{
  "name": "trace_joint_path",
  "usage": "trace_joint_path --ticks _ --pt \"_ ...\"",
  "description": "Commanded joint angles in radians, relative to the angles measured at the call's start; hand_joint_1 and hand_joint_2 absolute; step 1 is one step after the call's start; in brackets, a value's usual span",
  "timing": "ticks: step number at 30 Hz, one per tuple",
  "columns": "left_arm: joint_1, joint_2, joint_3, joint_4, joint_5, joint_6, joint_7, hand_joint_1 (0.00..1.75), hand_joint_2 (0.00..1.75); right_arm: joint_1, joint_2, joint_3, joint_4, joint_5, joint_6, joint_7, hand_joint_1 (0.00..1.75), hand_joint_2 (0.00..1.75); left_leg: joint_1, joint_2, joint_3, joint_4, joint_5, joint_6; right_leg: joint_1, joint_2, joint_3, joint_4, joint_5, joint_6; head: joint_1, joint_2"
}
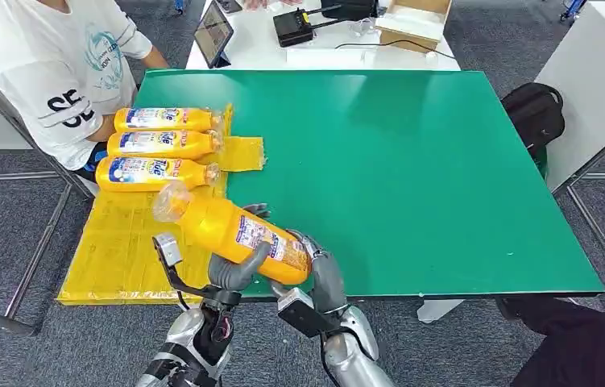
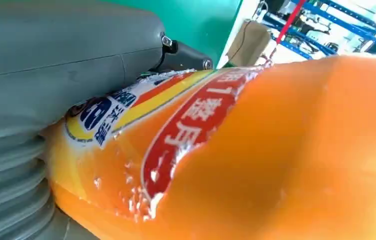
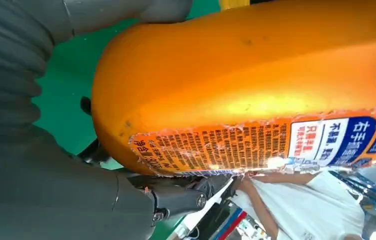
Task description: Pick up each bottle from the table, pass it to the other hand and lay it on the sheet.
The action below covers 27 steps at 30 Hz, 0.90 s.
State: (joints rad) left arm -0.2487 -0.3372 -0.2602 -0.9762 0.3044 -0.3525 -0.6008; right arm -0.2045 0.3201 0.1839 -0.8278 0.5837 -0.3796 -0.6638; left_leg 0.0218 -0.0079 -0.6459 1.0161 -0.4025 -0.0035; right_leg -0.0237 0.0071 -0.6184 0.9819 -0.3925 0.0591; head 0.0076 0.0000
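A: Where do we have the bottle [image 1: 238,232]?

B: We hold it above the near edge of the green tabletop [image 1: 412,177], between both hands. The left hand [image 1: 230,270] wraps its middle from below; the right hand [image 1: 319,270] closes on its base end. It looks like mid-handover.

A: Long axis?

B: Tilted, with the wrapped neck pointing up and toward the yellow sheet [image 1: 122,250], which lies just left of it. The left hand is nearer the sheet, so we judge it should carry the bottle over.

A: Count?

B: Four bottles: one in our hands, three laid bottles [image 1: 162,147] side by side on the sheet, necks pointing right. One sheet.
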Motion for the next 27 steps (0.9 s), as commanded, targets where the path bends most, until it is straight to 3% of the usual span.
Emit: trace_joint_path --ticks 1,13,14,15,16,23,27 --pt "-0.041 -0.012 -0.025 -0.012 -0.045 0.04 -0.022 1.75 1.75 -0.002 -0.013 0.039 0.113 0.019 0.02 -0.034 1.75 1.75 0.001 -0.001 0.006 0.0 -0.003 0.002 0.002 -0.003 0.007 -0.001 -0.003 -0.003 0.0 0.0" --pt "-0.027 -0.012 -0.025 -0.06 -0.118 0.109 -0.053 1.75 1.75 -0.01 -0.009 0.039 0.119 0.02 0.029 -0.034 1.73 1.75 0.001 -0.001 0.008 -0.001 -0.004 0.002 0.002 -0.003 0.009 -0.001 -0.004 -0.004 0.0 0.0" --pt "-0.026 -0.012 -0.022 -0.067 -0.144 0.13 -0.063 1.75 1.75 -0.012 -0.006 0.038 0.122 0.016 0.038 -0.034 0.3 1.75 0.0 -0.002 0.006 -0.001 -0.003 0.001 0.001 -0.003 0.006 -0.001 -0.003 -0.003 0.0 0.0" --pt "-0.024 -0.012 -0.021 -0.072 -0.155 0.141 -0.067 1.75 1.75 -0.013 -0.005 0.035 0.122 0.012 0.041 -0.034 0.0 1.75 0.001 -0.001 0.006 0.0 -0.003 0.001 0.001 -0.003 0.007 -0.001 -0.003 -0.003 0.0 0.0" --pt "-0.019 -0.012 -0.015 -0.08 -0.17 0.156 -0.072 1.75 1.75 -0.013 -0.004 0.034 0.117 0.007 0.056 -0.034 0.0 0.0 0.0 -0.001 0.004 -0.001 -0.002 0.001 0.001 -0.002 0.005 -0.001 -0.002 -0.002 0.0 0.0" --pt "-0.049 0.003 0.108 -0.163 -0.302 0.329 -0.097 1.75 1.75 0.004 -0.024 0.061 -0.069 -0.065 0.243 -0.024 0.0 0.0 0.001 0.0 0.003 0.001 -0.003 0.001 0.001 -0.001 0.004 0.001 -0.002 -0.003 0.0 0.0" --pt "-0.09 0.028 0.171 -0.199 -0.414 0.46 -0.097 1.75 1.75 -0.001 -0.033 0.108 -0.129 -0.065 0.287 -0.006 0.0 0.0 0.001 0.001 0.002 0.001 -0.002 0.001 0.002 0.0 0.002 0.001 -0.001 -0.003 0.0 0.0"
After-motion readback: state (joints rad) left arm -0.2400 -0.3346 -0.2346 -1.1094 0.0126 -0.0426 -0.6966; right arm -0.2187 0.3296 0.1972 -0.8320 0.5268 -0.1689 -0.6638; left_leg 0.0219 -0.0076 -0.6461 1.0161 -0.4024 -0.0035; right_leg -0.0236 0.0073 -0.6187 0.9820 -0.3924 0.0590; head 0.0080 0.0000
